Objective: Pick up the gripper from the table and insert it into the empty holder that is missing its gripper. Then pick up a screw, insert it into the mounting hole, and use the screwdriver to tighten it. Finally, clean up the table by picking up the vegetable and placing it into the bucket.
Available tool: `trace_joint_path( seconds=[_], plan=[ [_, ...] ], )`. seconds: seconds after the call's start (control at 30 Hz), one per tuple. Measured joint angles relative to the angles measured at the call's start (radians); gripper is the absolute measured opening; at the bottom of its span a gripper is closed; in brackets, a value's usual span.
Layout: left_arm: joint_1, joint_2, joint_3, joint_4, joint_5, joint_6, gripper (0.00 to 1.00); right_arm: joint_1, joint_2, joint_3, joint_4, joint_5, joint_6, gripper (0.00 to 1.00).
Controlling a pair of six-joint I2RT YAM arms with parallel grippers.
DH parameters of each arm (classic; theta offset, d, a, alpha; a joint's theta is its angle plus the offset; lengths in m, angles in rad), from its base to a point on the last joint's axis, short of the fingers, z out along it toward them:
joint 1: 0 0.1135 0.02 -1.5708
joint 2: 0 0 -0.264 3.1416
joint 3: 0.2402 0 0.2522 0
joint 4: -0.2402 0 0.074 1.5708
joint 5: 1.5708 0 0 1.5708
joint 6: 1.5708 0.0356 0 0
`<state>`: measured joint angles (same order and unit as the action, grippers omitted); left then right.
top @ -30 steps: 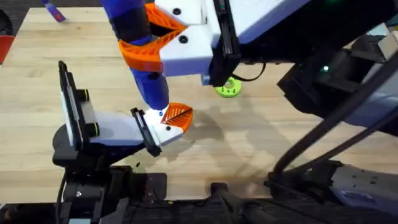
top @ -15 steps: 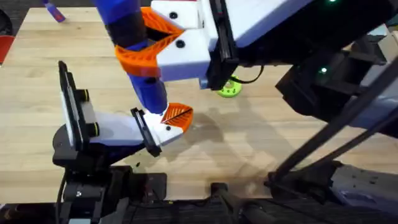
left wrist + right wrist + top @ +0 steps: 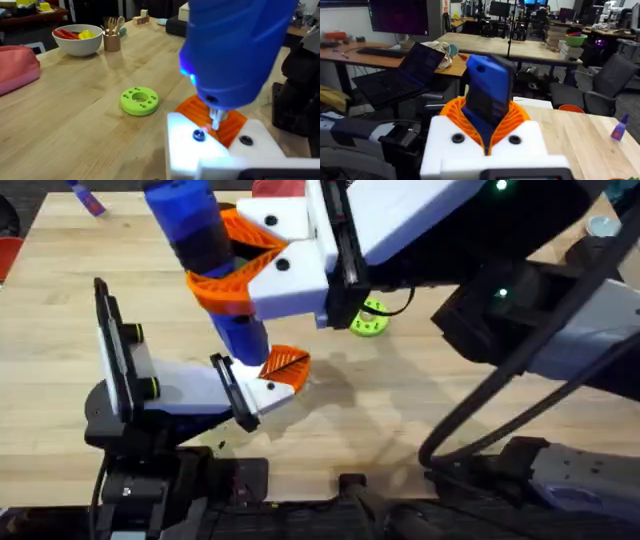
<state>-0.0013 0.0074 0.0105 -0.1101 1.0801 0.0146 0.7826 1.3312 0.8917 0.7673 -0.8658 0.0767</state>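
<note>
My right gripper [image 3: 228, 268] reaches across the table, shut on the blue screwdriver [image 3: 205, 250], which stands nearly upright between its orange pads [image 3: 520, 120]. The screwdriver's silver tip [image 3: 216, 118] presses down on the white holder [image 3: 215, 150] at the tip of my left arm, just behind two dark screw heads [image 3: 199, 135]. The orange gripper piece [image 3: 286, 366] sits in that holder. My left gripper [image 3: 258, 385] lies low over the table at the front left. Red and yellow vegetables lie in a white bowl.
A green round disc [image 3: 367, 320] lies right of the holder. At the far side stand a white bowl [image 3: 80, 39], a wooden cup of utensils [image 3: 112, 40] and a pink pouch [image 3: 17, 67]. A small blue object [image 3: 85, 198] lies at the far left corner.
My right gripper has shifted slightly left with the screwdriver, whose handle top now leans further left. The tip stays on the holder, and the left arm has not moved.
</note>
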Motion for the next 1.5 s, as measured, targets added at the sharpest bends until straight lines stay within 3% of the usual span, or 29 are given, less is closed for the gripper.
trace_joint_path(
  seconds=[1.5],
  plan=[
    [0.0, 0.0, 0.0, 0.0, 0.0, 0.0, 0.007, 0.0, 0.032, 0.0, 0.018, -0.004, -0.037, 0.024]
  ],
)
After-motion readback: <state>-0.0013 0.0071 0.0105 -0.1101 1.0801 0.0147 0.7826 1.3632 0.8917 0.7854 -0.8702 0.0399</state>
